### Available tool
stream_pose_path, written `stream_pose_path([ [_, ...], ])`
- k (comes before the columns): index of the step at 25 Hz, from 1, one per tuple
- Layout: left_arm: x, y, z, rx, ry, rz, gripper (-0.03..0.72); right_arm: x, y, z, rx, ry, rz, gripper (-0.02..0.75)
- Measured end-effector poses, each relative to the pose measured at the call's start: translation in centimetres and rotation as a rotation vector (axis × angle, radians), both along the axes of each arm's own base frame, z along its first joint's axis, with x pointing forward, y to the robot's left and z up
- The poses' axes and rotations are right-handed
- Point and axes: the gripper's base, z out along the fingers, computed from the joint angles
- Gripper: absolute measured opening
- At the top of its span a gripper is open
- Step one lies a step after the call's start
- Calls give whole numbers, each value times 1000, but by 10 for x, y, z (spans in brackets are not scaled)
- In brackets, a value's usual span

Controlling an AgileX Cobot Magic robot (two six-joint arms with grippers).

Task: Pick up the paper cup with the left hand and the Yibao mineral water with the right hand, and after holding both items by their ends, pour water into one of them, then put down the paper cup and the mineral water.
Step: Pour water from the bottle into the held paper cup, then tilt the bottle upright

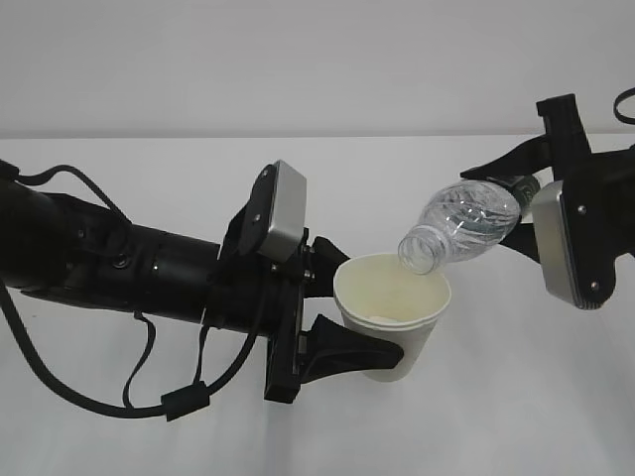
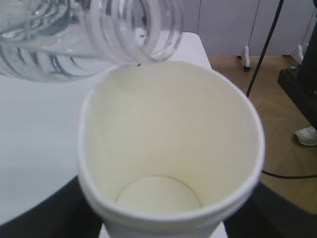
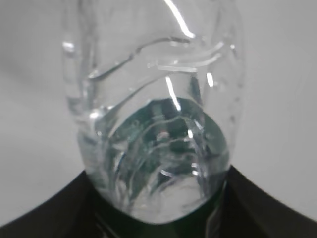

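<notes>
White paper cup (image 1: 392, 322) sits clamped in the left hand (image 1: 342, 322) above the bench (image 1: 496, 416), mouth up to catch water. Its right hand (image 1: 531, 213) has jaws clamped on the bottle (image 1: 461, 226), tipped neck-down over the rim, so the pour looks underway.

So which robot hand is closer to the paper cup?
Left. The left hand has its fingers around the paper cup. The right hand holds the bottle tilted over the rim, off to the side.
</notes>
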Motion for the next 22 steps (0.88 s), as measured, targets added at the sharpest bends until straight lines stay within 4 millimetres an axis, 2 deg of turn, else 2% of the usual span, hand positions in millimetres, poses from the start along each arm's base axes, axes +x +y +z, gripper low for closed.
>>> stream_pose_path([
  [22,-2,0,-1,13,11,-20,475,-5,0,13,-7,-61,7,435],
])
